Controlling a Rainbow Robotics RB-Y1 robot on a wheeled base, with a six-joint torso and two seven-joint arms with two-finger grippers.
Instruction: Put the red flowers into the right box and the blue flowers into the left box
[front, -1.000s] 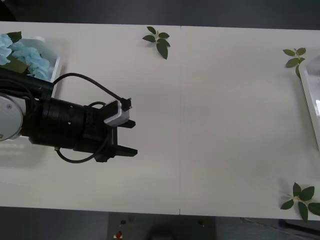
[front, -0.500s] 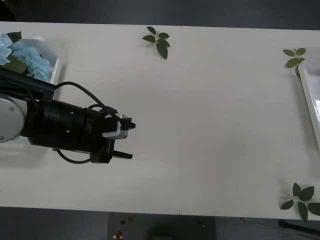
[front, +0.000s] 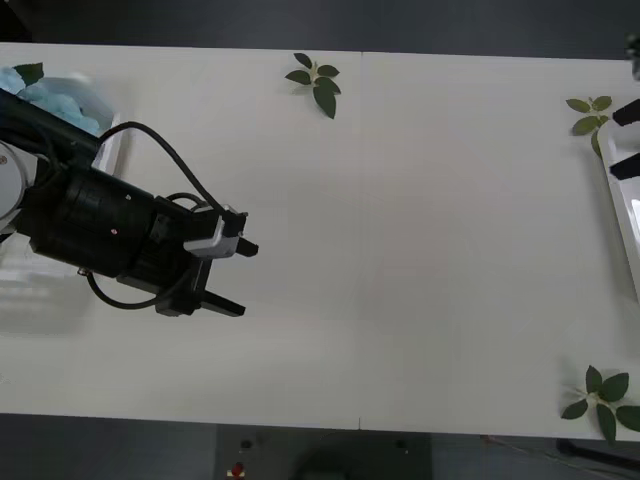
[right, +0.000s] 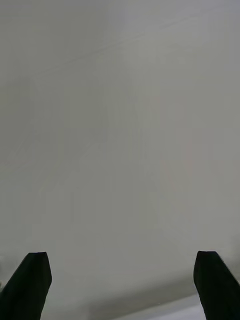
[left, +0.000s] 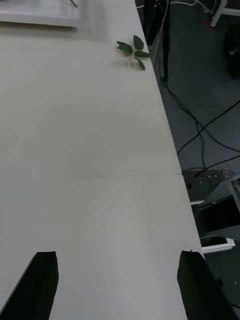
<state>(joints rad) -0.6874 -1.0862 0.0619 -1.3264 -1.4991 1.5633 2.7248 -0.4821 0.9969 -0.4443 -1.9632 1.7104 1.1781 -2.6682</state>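
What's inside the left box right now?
Blue flowers lie in the left box. The left arm covers much of it, so the rest of its contents stay hidden.

The blue flowers (front: 55, 95) show as fluffy pale sky-blue petal clusters with a dark green leaf at the far left corner of the tabletop (front: 400, 230), lying in the left box (front: 112, 140), of which a white raised rim and angled corner show beside the blooms; the rest of both is hidden. The right box (front: 618, 215) appears as a slanted white raised rim at the right edge of the tabletop, and in the left wrist view as a white edge (left: 42, 19). Its contents cannot be told.
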